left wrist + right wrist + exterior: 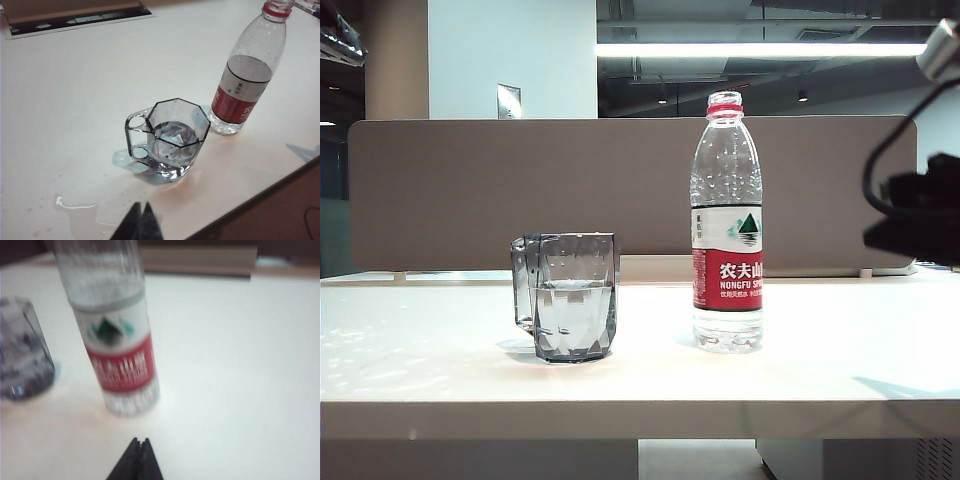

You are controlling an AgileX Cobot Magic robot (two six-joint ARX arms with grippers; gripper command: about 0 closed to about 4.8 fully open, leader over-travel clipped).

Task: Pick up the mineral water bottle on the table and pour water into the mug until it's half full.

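The mineral water bottle [727, 225] stands upright and uncapped on the bench [440, 360], just to the right of the mug [567, 295] in the exterior view, the two near each other but apart. The mug already holds water [574, 312] to roughly half its height, so the pour looks done or nearly so; the step in hand seems to be the close of the task, with the bottle set down free of any grip. The right pincer [138, 442] hangs well to the right of the bottle in the exterior view with its tips pressed together, holding nothing. The left pincer [140, 206] sits closed too, raised high and well away from the mug, also empty. A small spill [75, 205] glistens on the bench beside the mug. If the level is judged short, the next move calls for the right pincer to spread, close around the bottle's body and tilt it gently over the mug's rim; otherwise the arms need only pull clear.
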